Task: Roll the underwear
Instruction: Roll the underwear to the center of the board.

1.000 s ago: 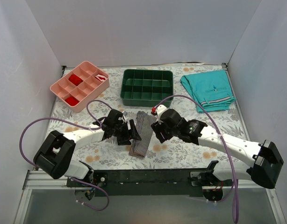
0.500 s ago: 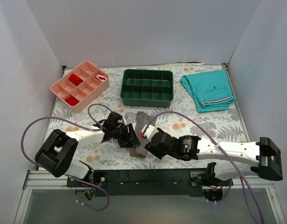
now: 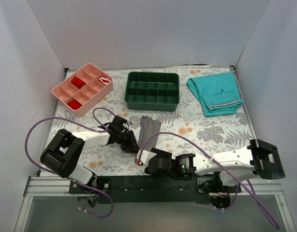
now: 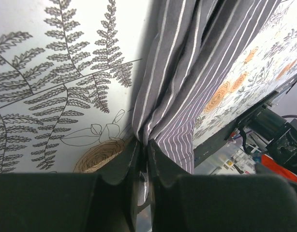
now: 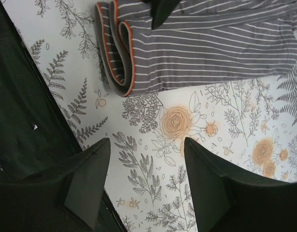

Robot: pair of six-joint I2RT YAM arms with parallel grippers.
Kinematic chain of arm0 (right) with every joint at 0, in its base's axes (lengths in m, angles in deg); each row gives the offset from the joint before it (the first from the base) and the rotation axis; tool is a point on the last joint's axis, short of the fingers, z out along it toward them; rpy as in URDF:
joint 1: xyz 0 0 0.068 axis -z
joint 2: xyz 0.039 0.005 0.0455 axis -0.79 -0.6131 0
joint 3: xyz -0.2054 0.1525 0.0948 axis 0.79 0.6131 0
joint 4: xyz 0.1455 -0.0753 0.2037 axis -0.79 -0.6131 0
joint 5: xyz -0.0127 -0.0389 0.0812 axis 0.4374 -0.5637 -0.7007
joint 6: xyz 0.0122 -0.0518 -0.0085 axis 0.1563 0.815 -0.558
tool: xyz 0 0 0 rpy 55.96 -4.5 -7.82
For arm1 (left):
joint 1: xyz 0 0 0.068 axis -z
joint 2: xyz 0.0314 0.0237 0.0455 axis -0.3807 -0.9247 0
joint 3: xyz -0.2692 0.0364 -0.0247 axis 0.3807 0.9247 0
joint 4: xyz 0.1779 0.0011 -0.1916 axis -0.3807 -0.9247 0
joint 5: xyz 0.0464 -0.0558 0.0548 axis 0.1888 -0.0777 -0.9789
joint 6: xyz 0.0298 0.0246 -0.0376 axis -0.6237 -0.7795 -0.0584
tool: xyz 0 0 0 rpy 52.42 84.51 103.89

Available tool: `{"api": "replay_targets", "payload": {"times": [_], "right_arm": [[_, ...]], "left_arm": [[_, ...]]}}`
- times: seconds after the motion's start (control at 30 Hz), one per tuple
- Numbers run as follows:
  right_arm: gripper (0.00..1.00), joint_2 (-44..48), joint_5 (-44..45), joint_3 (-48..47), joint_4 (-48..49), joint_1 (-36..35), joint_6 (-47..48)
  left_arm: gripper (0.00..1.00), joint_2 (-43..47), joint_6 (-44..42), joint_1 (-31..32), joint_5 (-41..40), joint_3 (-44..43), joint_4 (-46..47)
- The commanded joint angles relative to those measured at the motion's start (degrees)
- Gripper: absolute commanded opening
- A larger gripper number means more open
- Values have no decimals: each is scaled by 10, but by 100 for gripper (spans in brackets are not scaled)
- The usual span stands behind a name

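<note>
The underwear (image 3: 148,130) lies as a long folded grey pinstriped strip on the flowered table, running from the middle toward the near edge. My left gripper (image 3: 135,145) is at the strip's left side, low on the table. In the left wrist view the left gripper (image 4: 142,145) is shut on a pinched fold of the underwear (image 4: 201,72). My right gripper (image 3: 146,163) hovers by the strip's near end. The right wrist view shows the right gripper (image 5: 147,141) open over bare table, short of the underwear (image 5: 206,48) and its orange-edged waistband (image 5: 114,53).
A pink divided tray (image 3: 83,88) stands at the back left, a green divided tray (image 3: 152,90) at the back middle. Folded teal shorts (image 3: 216,94) lie at the back right. The black base rail (image 3: 153,182) runs along the near edge, close to the right gripper.
My left gripper has closed on the underwear's left edge. The right arm has swung from beside the strip's far half down to the near edge, by the strip's near end.
</note>
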Motion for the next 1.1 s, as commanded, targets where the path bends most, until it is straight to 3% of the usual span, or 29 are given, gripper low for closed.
{"api": "replay_targets", "payload": {"times": [0.0,0.73,1.07], "right_arm": [[70,-43,39,-15,49,-25,47],[74,-165,69,13,218,-38,153],[66,-221,140,28,295,-38,182]], "left_arm": [[8,-36,-33,-4,-56,0,-66],[10,-70,-61,-19,-31,-18,-80],[12,-75,-63,-19,-23,-19,-77]]}}
